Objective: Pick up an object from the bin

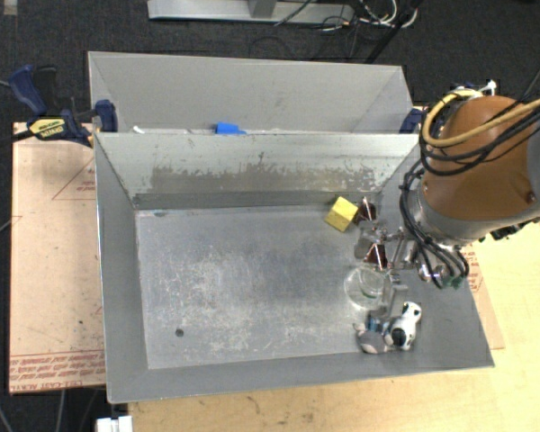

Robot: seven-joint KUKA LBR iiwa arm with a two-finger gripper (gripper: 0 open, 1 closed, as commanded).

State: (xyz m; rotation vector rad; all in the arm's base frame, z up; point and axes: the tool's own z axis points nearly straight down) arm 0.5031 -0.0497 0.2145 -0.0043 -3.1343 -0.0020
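Observation:
My gripper (392, 254) hangs low over the right side of the bin, under the arm's orange cover. Right beside it lies a small reddish-brown thing (374, 253); whether it is held cannot be told. Just below stands a clear, glass-like round thing (366, 285). A yellow block (342, 213) lies up-left of the gripper by the back wall, with another small reddish-brown piece (367, 210) next to it. A small white, black and blue toy (398, 326) lies near the bin's front right corner.
The loose things all lie along the bin's right side, close under the arm. The bin's sloping right wall is just beside the gripper. The bare metal floor stretches to the left and the middle.

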